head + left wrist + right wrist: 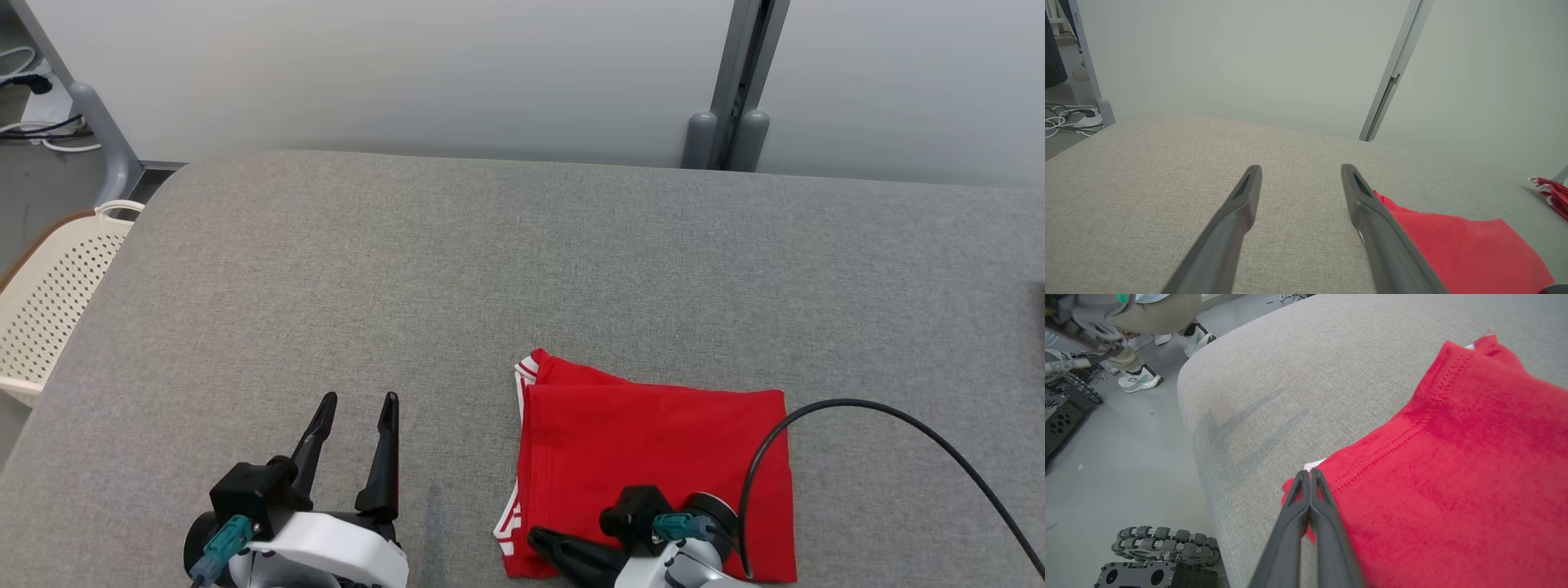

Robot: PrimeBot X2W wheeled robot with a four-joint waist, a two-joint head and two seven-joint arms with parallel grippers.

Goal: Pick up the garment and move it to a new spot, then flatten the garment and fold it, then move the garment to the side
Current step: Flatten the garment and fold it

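L gripper (359,400) is wide open, fingers pointing straight ahead over table (408,286). R gripper (536,538) is shut tight, lying low and pointing left. Its tips sit at the near corner of red garment (653,441). It's folded, approx. square, stripy edge facing L gripper.

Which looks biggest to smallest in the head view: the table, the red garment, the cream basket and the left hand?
1. Table
2. Garment
3. Basket and left hand look about alike. The hand is nearer the camera and the basket is partly cut off, so I won't rank them.
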